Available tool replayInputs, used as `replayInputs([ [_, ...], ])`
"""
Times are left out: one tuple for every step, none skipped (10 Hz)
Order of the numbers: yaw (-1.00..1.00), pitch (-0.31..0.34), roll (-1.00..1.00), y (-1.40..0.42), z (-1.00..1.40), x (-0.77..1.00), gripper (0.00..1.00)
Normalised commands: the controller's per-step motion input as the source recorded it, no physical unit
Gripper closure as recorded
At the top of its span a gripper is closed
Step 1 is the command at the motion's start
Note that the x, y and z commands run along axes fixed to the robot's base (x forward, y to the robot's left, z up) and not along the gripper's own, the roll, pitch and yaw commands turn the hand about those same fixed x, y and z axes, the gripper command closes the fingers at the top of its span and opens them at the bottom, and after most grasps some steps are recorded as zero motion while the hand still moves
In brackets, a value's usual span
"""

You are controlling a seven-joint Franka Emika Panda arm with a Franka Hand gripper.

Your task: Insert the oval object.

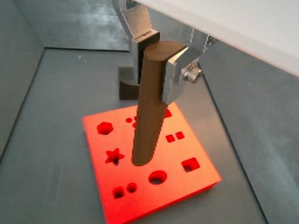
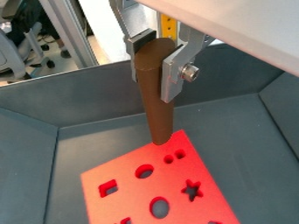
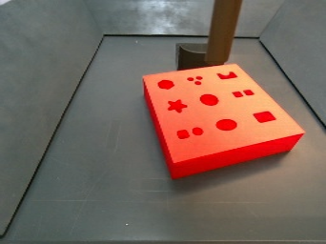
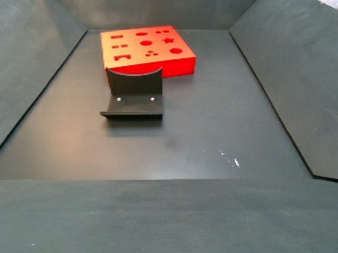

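- The gripper point(image 1: 159, 63) hung above the red block point(image 1: 149, 162), its silver fingers point(image 1: 177, 68) closed on the top of the rod point(image 1: 147, 109), which pointed down, near upright.
- In both wrist views the rod's point(image 2: 152, 92) lower end stood clear of the block's point(image 2: 158, 188) top face, not yet in any hole; a side view showed the rod point(image 3: 224, 29) over the block's point(image 3: 216, 110) far edge.
- Judged step: carrying the held rod over to its hole, insertion not begun.
- The oval hole point(image 3: 226, 124) sat toward the block's near edge in that side view, apart from the rod's tip.
- The next move probably called for shifting the tip over that hole, matching the rod's oval section to it, then lowering straight.
- The fixture point(image 4: 133, 94) stood on the desk point(image 4: 199, 138) just beside the block point(image 4: 145, 49), which lay toward the desk's far edge.
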Motion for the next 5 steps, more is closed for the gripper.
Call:
replayInputs([
  [-0.05, 0.041, 0.29, -0.05, -0.02, 0.97, 1.00],
  [-0.11, 0.031, 0.29, -0.04, -0.04, 0.91, 1.00],
  [-0.14, 0.050, 0.33, -0.01, -0.11, 0.85, 1.00],
  [-0.24, 0.083, 0.40, 0.00, -0.22, 0.67, 1.00],
  [-0.57, 0.000, 0.34, 0.00, -0.13, 0.38, 1.00],
])
